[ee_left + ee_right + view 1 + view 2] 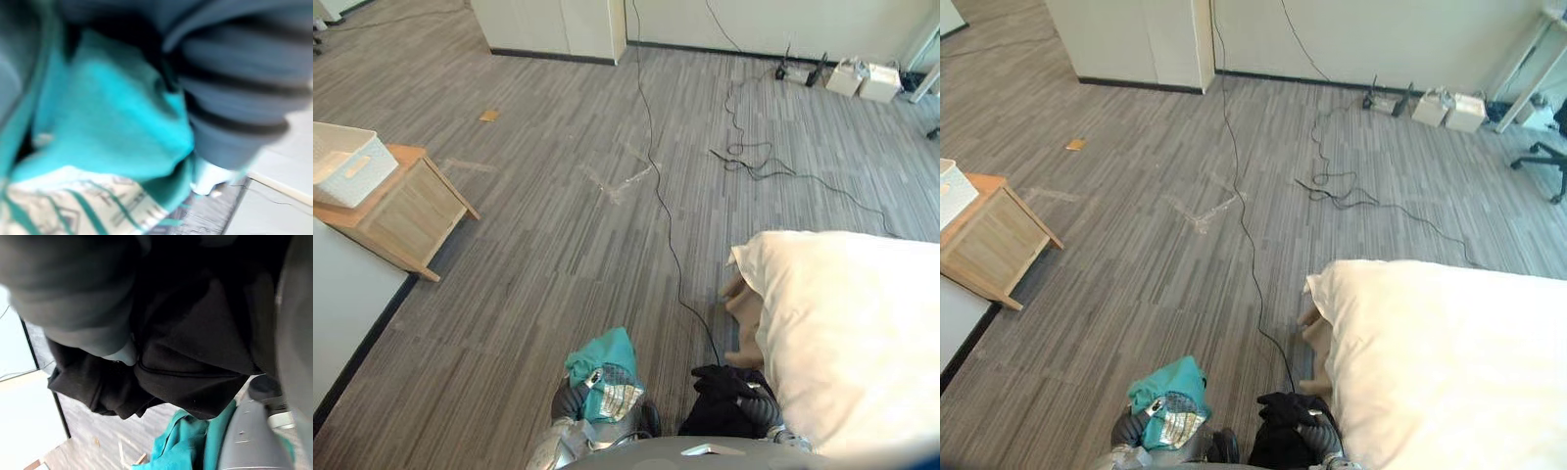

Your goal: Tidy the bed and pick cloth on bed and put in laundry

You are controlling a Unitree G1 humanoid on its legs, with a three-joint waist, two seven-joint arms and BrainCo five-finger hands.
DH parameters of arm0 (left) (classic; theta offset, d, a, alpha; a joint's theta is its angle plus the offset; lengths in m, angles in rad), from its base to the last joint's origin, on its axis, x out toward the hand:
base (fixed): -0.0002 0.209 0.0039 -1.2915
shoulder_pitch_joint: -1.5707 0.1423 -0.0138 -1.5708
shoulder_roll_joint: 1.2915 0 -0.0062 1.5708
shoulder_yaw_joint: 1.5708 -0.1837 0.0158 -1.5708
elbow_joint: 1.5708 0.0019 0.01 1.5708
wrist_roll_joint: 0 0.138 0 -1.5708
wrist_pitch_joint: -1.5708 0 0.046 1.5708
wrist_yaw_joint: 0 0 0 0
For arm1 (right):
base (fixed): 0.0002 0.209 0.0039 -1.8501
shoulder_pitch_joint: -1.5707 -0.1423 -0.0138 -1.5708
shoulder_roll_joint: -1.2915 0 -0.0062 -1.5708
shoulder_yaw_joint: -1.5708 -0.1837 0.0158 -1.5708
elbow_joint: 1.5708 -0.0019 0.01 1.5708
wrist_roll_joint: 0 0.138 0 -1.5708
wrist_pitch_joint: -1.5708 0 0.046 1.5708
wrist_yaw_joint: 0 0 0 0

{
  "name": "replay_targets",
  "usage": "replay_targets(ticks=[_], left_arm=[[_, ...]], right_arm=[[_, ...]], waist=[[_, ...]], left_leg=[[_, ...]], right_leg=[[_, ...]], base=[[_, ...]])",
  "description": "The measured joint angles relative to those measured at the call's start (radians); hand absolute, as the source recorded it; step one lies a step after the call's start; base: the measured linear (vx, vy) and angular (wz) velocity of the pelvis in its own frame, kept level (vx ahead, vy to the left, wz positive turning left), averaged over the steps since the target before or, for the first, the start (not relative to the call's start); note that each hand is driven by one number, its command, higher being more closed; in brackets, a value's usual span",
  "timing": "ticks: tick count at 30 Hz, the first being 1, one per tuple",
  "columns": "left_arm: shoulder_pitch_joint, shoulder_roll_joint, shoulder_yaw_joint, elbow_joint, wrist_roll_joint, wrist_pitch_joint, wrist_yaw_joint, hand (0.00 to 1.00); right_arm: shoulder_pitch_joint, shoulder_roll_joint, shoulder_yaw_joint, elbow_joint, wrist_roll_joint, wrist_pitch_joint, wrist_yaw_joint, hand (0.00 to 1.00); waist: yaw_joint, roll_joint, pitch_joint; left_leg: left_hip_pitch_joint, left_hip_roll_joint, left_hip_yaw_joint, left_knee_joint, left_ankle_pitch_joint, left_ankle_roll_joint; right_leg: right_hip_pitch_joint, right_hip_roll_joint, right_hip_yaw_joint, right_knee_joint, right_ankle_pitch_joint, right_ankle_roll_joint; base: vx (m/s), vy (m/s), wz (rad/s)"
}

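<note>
Teal cloth [605,357] covers left hand [570,403]; black cloth [717,390] covers right hand [762,409].

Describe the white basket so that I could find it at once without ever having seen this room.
Look across the grey striped carpet to its left side, where a low wooden cabinet stands. The white basket sits on top of it. Unlike the white boxes on the floor by the far wall, it is raised on furniture and has a handle slot in its side.

teal cloth [604,364], black cloth [722,390], white bed [862,333], white basket [350,171]
</note>
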Motion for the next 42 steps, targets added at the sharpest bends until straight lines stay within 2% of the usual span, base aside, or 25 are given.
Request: replay_targets(ticks=[1, 3, 7, 8, 10, 11, 13, 14, 15, 16, 17, 18, 19, 21, 24, 27, 30, 31, 32, 33, 36, 38, 40, 41, 42], left_arm=[[0.008, 0.011, -0.004, 0.001, 0.02, 0.001, -0.004, 1.0], [0.011, 0.014, -0.015, -0.001, 0.033, 0.001, -0.007, 1.0], [-0.009, 0.016, -0.022, 0.0, 0.034, 0.02, -0.007, 1.0], [-0.019, 0.014, -0.026, 0.005, 0.034, 0.031, -0.007, 1.0], [-0.033, 0.015, -0.031, 0.029, 0.033, 0.029, -0.009, 1.0], [-0.035, 0.021, -0.03, 0.053, 0.03, 0.028, -0.009, 1.0], [-0.026, 0.028, -0.031, 0.068, 0.026, 0.022, -0.015, 1.0], [-0.017, 0.027, -0.03, 0.071, 0.026, 0.016, -0.018, 1.0], [-0.015, 0.024, -0.03, 0.071, 0.025, 0.014, -0.018, 1.0], [-0.005, 0.001, -0.025, 0.062, 0.022, -0.001, -0.038, 1.0], [-0.012, -0.025, -0.001, 0.046, 0.019, -0.013, -0.067, 1.0], [-0.013, -0.033, 0.004, 0.039, 0.019, -0.018, -0.077, 1.0], [-0.01, -0.04, 0.012, 0.022, 0.023, -0.035, -0.102, 1.0], [-0.01, -0.038, 0.012, -0.005, 0.035, -0.039, -0.128, 1.0], [0.012, -0.039, 0.001, -0.061, 0.032, -0.042, -0.145, 1.0], [0.013, -0.041, -0.01, -0.082, 0.013, -0.046, -0.136, 1.0], [0.015, -0.03, -0.041, -0.087, -0.019, -0.043, -0.122, 1.0], [0.014, -0.028, -0.046, -0.076, -0.025, -0.046, -0.118, 1.0], [-0.005, -0.026, -0.039, -0.06, -0.025, -0.044, -0.114, 1.0], [-0.018, -0.005, -0.034, -0.05, -0.022, -0.036, -0.115, 1.0], [-0.018, -0.015, -0.028, -0.029, -0.024, -0.04, -0.099, 1.0], [-0.019, -0.009, -0.018, 0.0, -0.025, -0.044, -0.076, 1.0], [-0.016, -0.01, -0.023, 0.037, -0.025, -0.039, -0.052, 1.0], [-0.011, -0.01, -0.023, 0.04, -0.028, -0.037, -0.044, 1.0], [-0.012, -0.007, -0.023, 0.039, -0.032, -0.036, -0.041, 1.0]], right_arm=[[0.002, -0.001, 0.0, -0.008, 0.003, -0.007, 0.007, 1.0], [0.016, -0.002, 0.003, -0.028, 0.02, -0.015, 0.007, 1.0], [0.015, -0.012, 0.02, -0.06, 0.05, -0.029, 0.005, 1.0], [0.004, -0.038, 0.025, -0.06, 0.05, -0.025, 0.006, 1.0], [0.001, -0.056, 0.028, -0.069, 0.049, -0.028, 0.009, 1.0], [-0.004, -0.057, 0.028, -0.08, 0.046, -0.028, 0.011, 1.0], [-0.004, -0.049, 0.04, -0.09, 0.045, -0.025, 0.01, 1.0], [-0.006, -0.048, 0.042, -0.107, 0.038, -0.017, 0.013, 1.0], [-0.006, -0.054, 0.044, -0.115, 0.03, -0.013, 0.015, 1.0], [-0.004, -0.08, 0.047, -0.129, 0.019, 0.0, 0.017, 1.0], [-0.005, -0.109, 0.046, -0.14, 0.019, 0.011, 0.019, 1.0], [-0.006, -0.117, 0.045, -0.144, 0.024, 0.016, 0.02, 1.0], [-0.015, -0.128, 0.044, -0.146, 0.026, 0.028, 0.02, 1.0], [-0.017, -0.125, 0.047, -0.135, 0.03, 0.048, 0.02, 1.0], [-0.014, -0.129, 0.056, -0.128, 0.03, 0.053, 0.023, 1.0], [-0.008, -0.113, 0.056, -0.095, 0.027, 0.04, 0.023, 1.0], [0.023, -0.095, 0.03, -0.066, 0.028, 0.013, 0.009, 1.0], [0.041, -0.091, 0.018, -0.035, 0.029, -0.005, -0.007, 1.0], [0.029, -0.077, 0.018, -0.014, 0.029, -0.004, -0.016, 1.0], [0.016, -0.07, 0.027, -0.011, 0.029, -0.004, -0.034, 1.0], [-0.021, -0.065, 0.025, -0.012, 0.026, -0.006, -0.047, 1.0], [-0.04, -0.058, 0.027, 0.0, 0.016, -0.006, -0.039, 1.0], [-0.016, -0.057, 0.028, 0.002, 0.006, -0.009, -0.03, 1.0], [0.013, -0.059, 0.026, -0.03, 0.007, -0.04, -0.013, 1.0], [0.017, -0.06, 0.027, -0.035, 0.007, -0.05, -0.01, 1.0]], waist=[[-0.017, -0.007, 0.005], [-0.023, -0.002, 0.001], [-0.037, 0.009, 0.008], [-0.04, 0.031, 0.022], [-0.041, 0.047, 0.032], [-0.042, 0.045, 0.035], [-0.051, 0.031, 0.035], [-0.07, 0.033, 0.035], [-0.075, 0.044, 0.036], [-0.074, 0.065, 0.028], [-0.067, 0.102, 0.049], [-0.066, 0.112, 0.057], [-0.059, 0.127, 0.073], [-0.044, 0.113, 0.087], [-0.02, 0.111, 0.088], [-0.013, 0.097, 0.095], [-0.019, 0.095, 0.097], [-0.013, 0.102, 0.082], [-0.018, 0.069, 0.079], [-0.006, 0.041, 0.05], [0.016, 0.027, 0.028], [0.01, 0.023, 0.028], [-0.011, 0.034, 0.025], [-0.019, 0.04, 0.023], [-0.021, 0.039, 0.023]], left_leg=[[0.047, -0.013, -0.037, -0.036, 0.002, -0.002], [0.089, -0.014, -0.091, -0.073, 0.004, -0.006], [0.139, -0.001, -0.212, -0.104, 0.014, -0.009], [0.173, 0.023, -0.234, -0.104, 0.004, -0.026], [0.212, 0.044, -0.255, -0.104, -0.015, -0.061], [0.247, 0.054, -0.271, -0.104, -0.036, -0.097], [0.298, 0.062, -0.27, -0.092, -0.063, -0.139], [0.297, 0.081, -0.267, -0.019, -0.082, -0.17], [0.279, 0.094, -0.265, 0.029, -0.082, -0.171], [0.197, 0.139, -0.246, 0.202, -0.056, -0.183], [0.09, 0.195, -0.21, 0.431, 0.059, -0.159], [0.054, 0.214, -0.203, 0.501, 0.125, -0.145], [-0.03, 0.253, -0.19, 0.671, 0.136, -0.128], [-0.106, 0.229, -0.205, 0.75, 0.083, -0.131], [-0.217, 0.148, -0.2, 0.62, 0.04, -0.148], [-0.263, 0.111, -0.096, 0.255, 0.059, -0.147], [-0.235, 0.064, 0.032, -0.122, 0.343, -0.056], [-0.224, 0.062, 0.066, -0.138, 0.409, 0.136], [-0.224, 0.04, 0.066, -0.113, 0.389, 0.109], [-0.247, 0.024, 0.064, -0.064, 0.313, 0.119], [-0.25, 0.012, 0.063, 0.048, 0.155, 0.11], [-0.143, -0.031, 0.037, 0.045, 0.072, 0.08], [-0.031, -0.049, -0.007, -0.01, 0.065, 0.081], [0.055, -0.056, -0.057, -0.059, 0.066, 0.081], [0.073, -0.056, -0.07, -0.074, 0.066, 0.081]], right_leg=[[-0.065, 0.005, 0.027, 0.122, -0.009, 0.016], [-0.125, 0.028, 0.007, 0.144, -0.031, -0.002], [-0.245, 0.077, -0.04, -0.187, -0.053, 0.002], [-0.253, 0.112, -0.042, -0.348, -0.021, 0.015], [-0.292, 0.142, -0.015, -0.461, 0.058, 0.015], [-0.317, 0.156, 0.019, -0.497, 0.119, -0.003], [-0.333, 0.152, 0.023, -0.465, 0.156, -0.036], [-0.335, 0.153, 0.03, -0.379, 0.162, -0.104], [-0.335, 0.153, 0.019, -0.359, 0.142, -0.105], [-0.316, 0.166, -0.011, -0.347, 0.089, -0.122], [-0.269, 0.198, -0.035, -0.367, 0.051, -0.141], [-0.25, 0.209, -0.04, -0.38, 0.042, -0.143], [-0.182, 0.241, -0.043, -0.43, 0.023, -0.153], [-0.075, 0.26, -0.031, -0.499, -0.009, -0.16], [0.088, 0.291, 0.007, -0.637, -0.023, -0.151], [0.225, 0.301, 0.017, -0.729, -0.024, -0.135], [0.362, 0.317, -0.021, -0.762, -0.066, -0.03], [0.443, 0.339, -0.026, -0.763, -0.099, 0.025], [0.457, 0.319, -0.036, -0.763, -0.104, 0.028], [0.442, 0.291, -0.035, -0.725, -0.088, 0.054], [0.342, 0.216, 0.016, -0.439, -0.021, 0.116], [0.132, 0.102, 0.078, 0.09, 0.12, 0.088], [0.022, 0.073, 0.075, 0.264, 0.088, 0.058], [-0.065, 0.069, 0.062, 0.285, 0.063, 0.023], [-0.092, 0.071, 0.059, 0.274, 0.049, 0.022]], base=[[0.24, 0.063, 0.66], [0.28, 0.027, 0.88], [0.36, -0.015, 0.95], [0.53, -0.06, 0.8], [0.46, -0.086, 0.61], [0.47, -0.15, 0.54], [0.58, -0.247, 0.63], [0.57, -0.27, 0.75], [0.57, -0.262, 0.63], [0.56, -0.251, 0.33], [0.55, -0.244, 0.26], [0.53, -0.244, 0.15], [0.41, -0.18, 0.02], [0.53, -0.211, -0.14], [0.59, -0.175, -0.49], [0.55, -0.075, -0.44], [0.64, 0.005, 0.07], [0.58, 0.079, 0.46], [0.54, 0.084, 0.46], [0.54, 0.072, 0.31], [0.57, 0.115, 0.02], [0.53, 0.138, 0.1], [0.58, 0.122, 0.51], [0.52, 0.094, 0.7], [0.49, 0.063, 0.89]])
